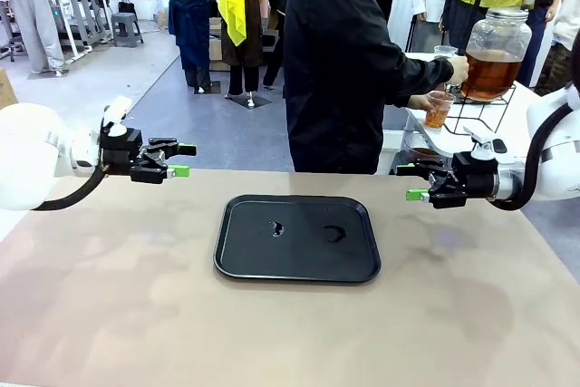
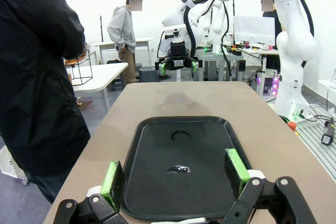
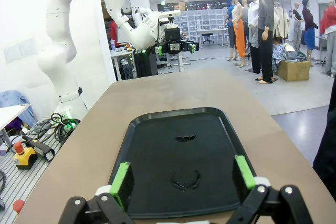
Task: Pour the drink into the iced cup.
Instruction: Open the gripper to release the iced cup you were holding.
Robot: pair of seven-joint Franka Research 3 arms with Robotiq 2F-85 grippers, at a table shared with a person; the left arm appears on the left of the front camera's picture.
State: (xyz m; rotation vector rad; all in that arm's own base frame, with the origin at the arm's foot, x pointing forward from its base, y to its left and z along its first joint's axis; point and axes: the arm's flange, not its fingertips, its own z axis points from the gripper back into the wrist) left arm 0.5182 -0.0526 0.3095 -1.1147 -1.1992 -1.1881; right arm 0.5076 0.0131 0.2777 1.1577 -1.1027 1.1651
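The drink (image 1: 489,74) is amber liquid in a big clear jar with a tap, on a wire stand on a white side table at the far right. A person in black holds a clear cup (image 1: 439,109) under the tap, other hand (image 1: 458,70) at the jar; the cup holds some amber liquid. My left gripper (image 1: 184,159) (image 2: 176,174) hovers open over the table's far left. My right gripper (image 1: 410,182) (image 3: 184,177) hovers open at the far right. Both are empty and face each other across the tray.
A black tray (image 1: 245,242) (image 2: 210,129) (image 3: 157,129) lies in the middle of the tan table, with two small wet smears on it. A second glass (image 1: 445,51) stands beside the jar. The person's body (image 1: 335,61) stands at the far edge.
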